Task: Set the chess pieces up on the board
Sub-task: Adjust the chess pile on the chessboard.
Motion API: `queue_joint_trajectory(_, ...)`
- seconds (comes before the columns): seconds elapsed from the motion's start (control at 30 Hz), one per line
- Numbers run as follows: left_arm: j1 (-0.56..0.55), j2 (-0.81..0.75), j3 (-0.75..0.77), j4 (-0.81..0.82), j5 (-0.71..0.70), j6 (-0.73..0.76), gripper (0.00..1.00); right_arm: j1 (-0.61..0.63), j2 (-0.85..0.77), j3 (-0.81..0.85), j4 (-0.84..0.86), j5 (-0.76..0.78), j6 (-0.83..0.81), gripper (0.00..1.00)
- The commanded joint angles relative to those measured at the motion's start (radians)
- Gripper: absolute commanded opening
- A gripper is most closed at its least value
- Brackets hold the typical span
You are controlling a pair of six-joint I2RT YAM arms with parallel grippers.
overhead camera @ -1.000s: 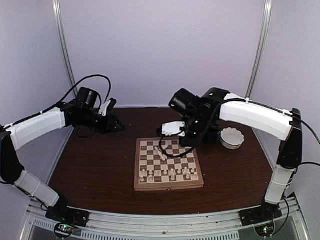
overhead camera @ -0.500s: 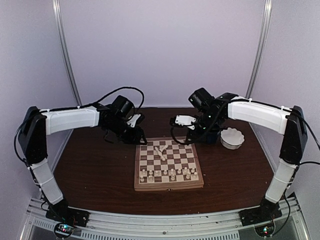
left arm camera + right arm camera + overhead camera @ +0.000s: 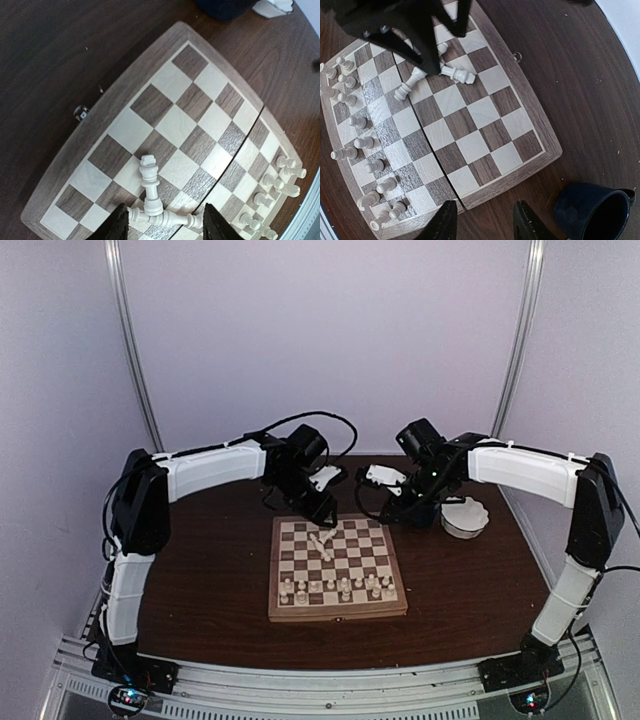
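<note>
Black fingers of my left gripper (image 3: 164, 212) stand spread, pinching nothing, above a few white chess pieces (image 3: 150, 195) lying tipped over on the board (image 3: 170, 95). My right gripper (image 3: 482, 212) is spread and empty too, by the board's far edge. Its camera shows a blue cup (image 3: 592, 210) clearly. Only the top view shows the whole white bowl (image 3: 465, 517).
</note>
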Motion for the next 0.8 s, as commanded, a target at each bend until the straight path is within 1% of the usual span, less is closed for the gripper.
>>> queue_joint_trajectory(0.0,-0.022,0.068,0.063,-0.167,-0.071,0.063,0.48,-0.062,-0.050,-0.008,0.049,-0.058,0.059,0.42)
queue_joint_trajectory(0.17,-0.025,0.088,0.061,-0.195,-0.080,0.070,0.46,-0.099,-0.040,-0.002,0.052,-0.102,0.078,0.42)
queue_joint_trajectory(0.3,-0.030,0.112,0.076,-0.195,-0.092,0.073,0.42,-0.101,-0.020,0.000,0.051,-0.121,0.081,0.42)
queue_joint_trajectory(0.53,-0.033,0.149,0.114,-0.195,-0.115,0.062,0.38,-0.101,0.000,0.008,0.046,-0.141,0.085,0.42)
queue_joint_trajectory(0.77,-0.033,0.147,0.159,-0.204,-0.119,0.056,0.37,-0.101,0.004,0.005,0.043,-0.149,0.084,0.42)
